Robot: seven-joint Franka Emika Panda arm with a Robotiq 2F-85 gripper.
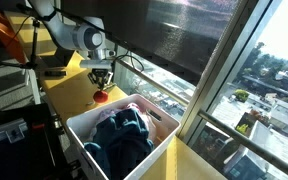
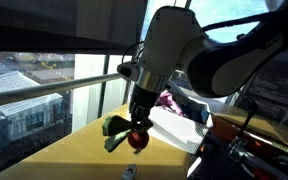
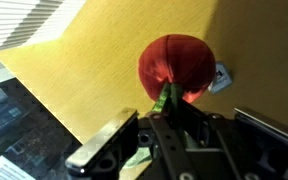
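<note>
One red round plush fruit (image 3: 177,65) hangs from our gripper (image 3: 165,110), jaws nearly shut on its slim green stem (image 3: 162,96), the easiest part to pinch; a white clothes bin (image 1: 166,135) sits at the top left of the wrist view.

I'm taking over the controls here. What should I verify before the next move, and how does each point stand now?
1. The gripper shut on the green stem of the red fruit: ok.
2. The red fruit lifted off the table: cannot tell.
3. The small object beside the red fruit apart from it: cannot tell.
4. The white bin open on top, clothes inside: ok.
</note>
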